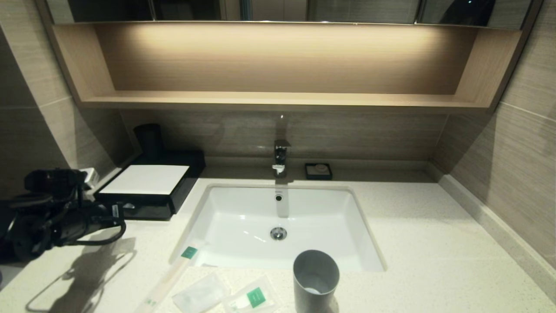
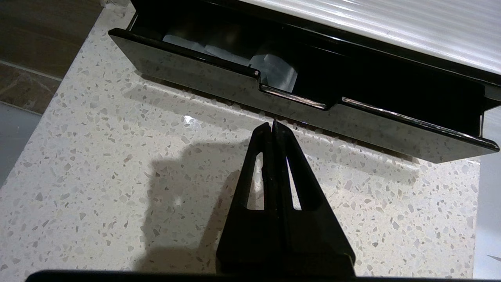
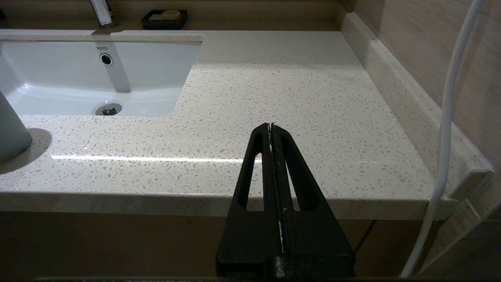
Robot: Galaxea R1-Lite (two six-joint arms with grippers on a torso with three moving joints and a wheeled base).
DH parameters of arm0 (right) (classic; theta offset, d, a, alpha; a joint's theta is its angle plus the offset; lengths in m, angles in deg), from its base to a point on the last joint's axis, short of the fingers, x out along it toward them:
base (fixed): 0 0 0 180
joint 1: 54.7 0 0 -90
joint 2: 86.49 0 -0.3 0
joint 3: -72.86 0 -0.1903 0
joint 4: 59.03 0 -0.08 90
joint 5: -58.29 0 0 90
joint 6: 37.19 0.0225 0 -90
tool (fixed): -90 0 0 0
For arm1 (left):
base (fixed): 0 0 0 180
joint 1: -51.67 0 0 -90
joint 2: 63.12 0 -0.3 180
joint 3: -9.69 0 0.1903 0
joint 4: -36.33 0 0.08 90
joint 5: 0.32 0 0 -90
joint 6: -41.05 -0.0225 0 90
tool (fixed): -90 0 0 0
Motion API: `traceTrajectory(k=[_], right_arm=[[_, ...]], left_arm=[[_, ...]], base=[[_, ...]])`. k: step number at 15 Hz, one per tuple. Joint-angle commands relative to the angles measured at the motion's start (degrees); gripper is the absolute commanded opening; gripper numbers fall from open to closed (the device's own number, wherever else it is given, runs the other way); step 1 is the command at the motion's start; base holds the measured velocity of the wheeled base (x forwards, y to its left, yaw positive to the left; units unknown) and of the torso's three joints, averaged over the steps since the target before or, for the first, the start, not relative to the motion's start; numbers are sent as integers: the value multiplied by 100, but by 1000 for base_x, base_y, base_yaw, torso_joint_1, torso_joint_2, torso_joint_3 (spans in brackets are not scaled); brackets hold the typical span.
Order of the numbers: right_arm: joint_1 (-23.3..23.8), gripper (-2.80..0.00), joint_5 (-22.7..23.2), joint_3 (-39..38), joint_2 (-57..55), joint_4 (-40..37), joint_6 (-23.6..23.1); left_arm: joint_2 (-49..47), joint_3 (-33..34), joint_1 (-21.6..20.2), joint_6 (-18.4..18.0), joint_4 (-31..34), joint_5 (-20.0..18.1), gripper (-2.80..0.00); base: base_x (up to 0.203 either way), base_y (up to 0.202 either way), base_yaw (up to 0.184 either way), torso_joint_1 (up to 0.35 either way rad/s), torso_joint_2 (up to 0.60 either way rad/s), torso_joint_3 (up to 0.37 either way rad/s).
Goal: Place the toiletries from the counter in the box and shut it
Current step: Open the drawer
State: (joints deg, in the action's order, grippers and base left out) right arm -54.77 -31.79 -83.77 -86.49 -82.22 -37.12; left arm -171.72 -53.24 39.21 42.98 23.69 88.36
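Left gripper (image 2: 273, 124), fingers pressed together and empty, hovers just before the partly pulled-out drawer (image 2: 297, 113) of the black box (image 1: 152, 184) at the counter's (image 1: 434, 243) ten o'clock. The wrapped stick (image 1: 171, 274) and two sachets (image 1: 200, 294) (image 1: 252, 299) lie at six o'clock, beside the grey tumbler (image 1: 316, 280). Right gripper (image 3: 271, 126), fingers together, is parked off the counter's near edge.

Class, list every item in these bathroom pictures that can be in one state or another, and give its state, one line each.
box drawer: pulled partly out, pale packets inside
left gripper: shut, empty, in front of the drawer
right gripper: shut, empty, parked off the counter's front edge
wrapped stick: lying on the counter, not boxed
two sachets: lying flat beside it
tumbler: upright
faucet: no water running
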Motion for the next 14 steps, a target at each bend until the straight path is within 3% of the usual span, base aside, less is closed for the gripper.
traceTrajectory(k=[1, 14], right_arm=[[-1, -280, 0, -9, 5, 0, 1], [-1, -280, 0, -9, 0, 0, 1]], left_arm=[[-55, -84, -2, 9, -21, -8, -280], [-380, -306, 59, 19, -266, -8, -280]], base=[[0, 0, 0, 0, 0, 0], [0, 0, 0, 0, 0, 0]])
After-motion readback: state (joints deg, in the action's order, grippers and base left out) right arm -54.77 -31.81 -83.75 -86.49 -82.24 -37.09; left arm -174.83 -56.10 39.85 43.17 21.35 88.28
